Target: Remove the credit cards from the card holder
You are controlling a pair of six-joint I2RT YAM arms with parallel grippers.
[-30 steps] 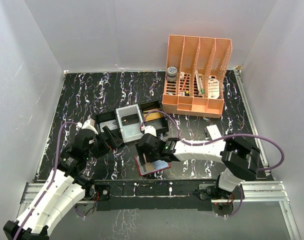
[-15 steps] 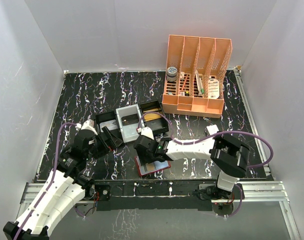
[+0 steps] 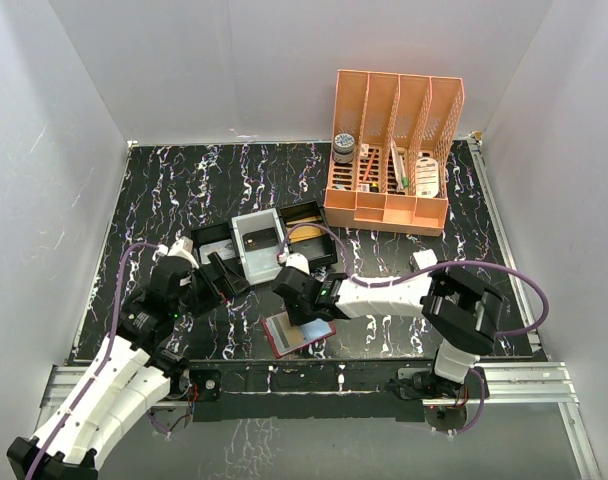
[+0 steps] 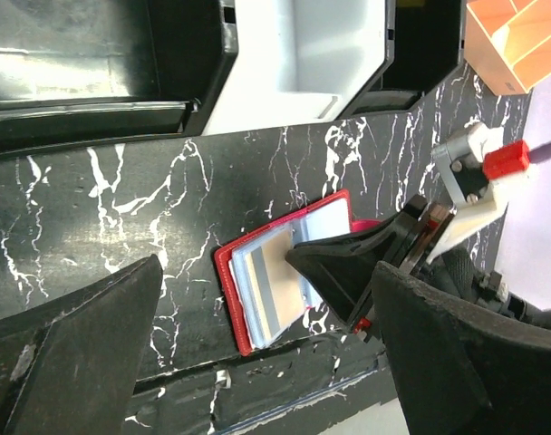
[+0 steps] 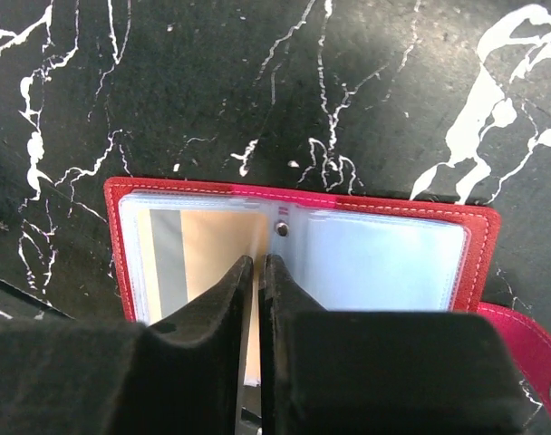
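Pressing w/ clenched right gripper (image 5: 257,263) jaws on tan credit card (image 5: 212,254) in open red card holder (image 5: 479,245), flat on table (image 3: 164,200); grip unclear. Also left gripper (image 3: 222,275) jaws released. Risk of lifting unpinned card holder too.

Orange rack (image 3: 394,150), back right, small items inside. Black tray (image 3: 206,238), grey insert (image 3: 256,245), centre. White box (image 3: 422,261), right. Marbled table (image 3: 184,190).
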